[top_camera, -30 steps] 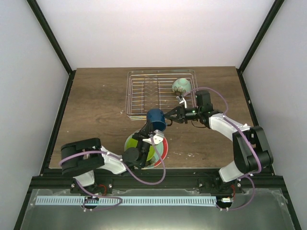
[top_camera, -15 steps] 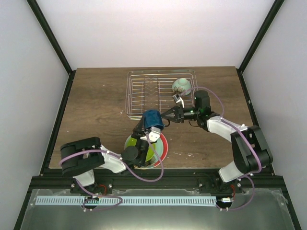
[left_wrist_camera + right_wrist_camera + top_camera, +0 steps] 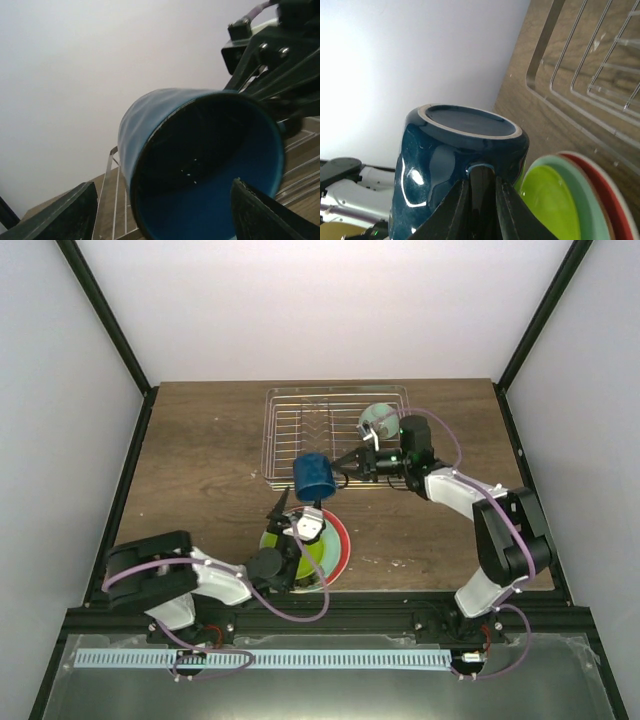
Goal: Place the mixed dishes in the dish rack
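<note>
Lower centre of the top view: the left claw (image 3: 292, 514) is released. Its wrist view shows one finger (image 3: 60, 212) in each bottom corner, spread wide, with gaps to the mug between them.

Beneath that claw, a stack of plates lies flat on the counter (image 3: 200, 450). The lime-green plate (image 3: 546, 196) is on top, and the red plate (image 3: 344, 540) shows as a rim around it.

Just above the stack in the frame, the dark-blue mug (image 3: 313, 477) is off the counter and tipped over. Its mouth faces the left wrist camera and its base is turned up in the right wrist view. From above it overlaps the near rail of the dish rack (image 3: 290, 435).

The right claw (image 3: 340, 466) reaches in from the right of the frame. It is clenched on the mug's handle, with both fingers pressed together on it.

The rack sits in the upper centre of the frame. A pale green bowl (image 3: 377, 420) rests in its right end.
</note>
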Action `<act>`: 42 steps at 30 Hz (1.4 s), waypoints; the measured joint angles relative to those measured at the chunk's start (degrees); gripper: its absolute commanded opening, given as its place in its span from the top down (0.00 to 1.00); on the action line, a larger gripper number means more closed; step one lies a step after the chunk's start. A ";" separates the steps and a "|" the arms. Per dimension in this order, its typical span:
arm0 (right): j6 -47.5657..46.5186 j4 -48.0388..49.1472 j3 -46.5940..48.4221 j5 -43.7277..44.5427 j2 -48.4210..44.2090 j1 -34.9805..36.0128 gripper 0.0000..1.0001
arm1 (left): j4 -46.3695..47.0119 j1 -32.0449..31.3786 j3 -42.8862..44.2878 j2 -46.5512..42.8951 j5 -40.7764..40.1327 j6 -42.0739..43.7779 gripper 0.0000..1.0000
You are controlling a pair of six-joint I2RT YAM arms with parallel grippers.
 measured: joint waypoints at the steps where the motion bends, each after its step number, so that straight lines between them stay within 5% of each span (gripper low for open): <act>1: -1.20 -1.73 1.86 0.83 0.79 -0.20 0.99 | -2.49 -0.20 -0.22 -1.97 0.13 -2.01 0.25; 10: -10.54 -13.94 12.24 8.37 4.61 -2.69 0.99 | -39.23 0.68 3.72 -23.82 7.50 -27.78 0.23; 21: -24.50 -28.52 17.68 27.06 5.40 -3.61 0.99 | -81.90 11.67 17.22 -37.94 23.30 -50.45 0.21; 30: -30.47 -30.75 17.46 39.95 0.20 -3.26 0.99 | -93.74 12.24 19.50 -42.01 26.12 -54.90 0.21; 42: -33.42 -27.98 13.44 52.17 -1.73 -3.15 0.99 | -95.47 12.28 19.45 -41.46 26.62 -56.98 0.20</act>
